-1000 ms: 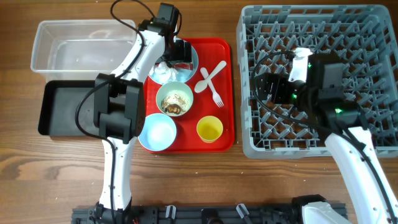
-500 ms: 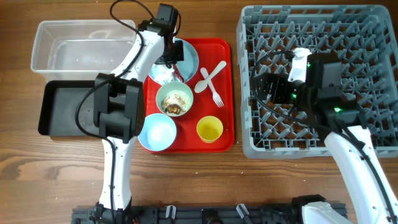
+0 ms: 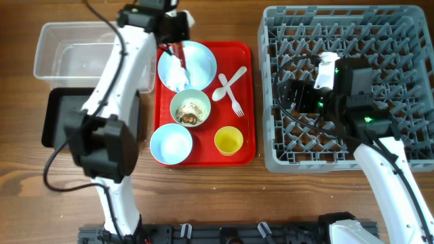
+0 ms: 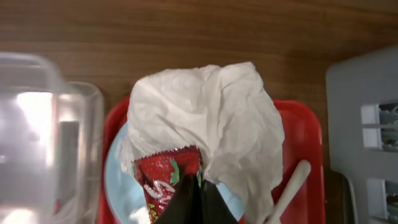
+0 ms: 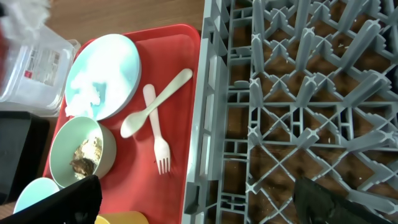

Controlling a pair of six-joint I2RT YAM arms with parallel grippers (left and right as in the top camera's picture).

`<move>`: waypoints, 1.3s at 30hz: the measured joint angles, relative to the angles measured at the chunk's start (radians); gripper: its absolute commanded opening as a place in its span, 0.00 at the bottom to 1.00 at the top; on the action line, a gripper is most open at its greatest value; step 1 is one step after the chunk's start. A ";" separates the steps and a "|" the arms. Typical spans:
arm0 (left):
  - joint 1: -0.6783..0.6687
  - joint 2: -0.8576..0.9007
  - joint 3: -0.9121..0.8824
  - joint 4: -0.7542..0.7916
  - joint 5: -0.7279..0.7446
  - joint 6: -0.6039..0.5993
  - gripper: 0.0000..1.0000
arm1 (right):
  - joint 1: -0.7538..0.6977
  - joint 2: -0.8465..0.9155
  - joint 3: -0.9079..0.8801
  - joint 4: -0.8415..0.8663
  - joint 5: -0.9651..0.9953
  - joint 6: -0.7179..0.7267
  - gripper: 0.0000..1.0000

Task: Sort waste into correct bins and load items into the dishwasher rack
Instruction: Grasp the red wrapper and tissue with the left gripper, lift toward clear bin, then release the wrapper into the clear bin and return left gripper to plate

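Gripping: left gripper (image 4: 194,199) pinched closed on the crumpled napkin (image 4: 211,118) and red wrapper (image 4: 165,171) together
Napkin's place: over the left side of the pale blue plate (image 3: 200,57), beside the clear tub (image 3: 68,57)
Plate's place: red tray (image 3: 241,146)
Right gripper (image 5: 199,199): fingers spread wide, holding nothing, above the dishwasher rack (image 5: 298,93)

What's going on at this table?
The left tool pinches a wad of white napkin and red wrapper over the blue plate on the red tray, beside the clear tub. The right tool hangs open and empty over the grey rack. Bowls, cup, fork and spoon sit on the tray.
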 measured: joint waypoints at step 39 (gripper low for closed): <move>0.005 0.099 0.000 -0.207 0.056 -0.087 0.90 | 0.000 0.000 0.000 0.001 0.000 0.000 1.00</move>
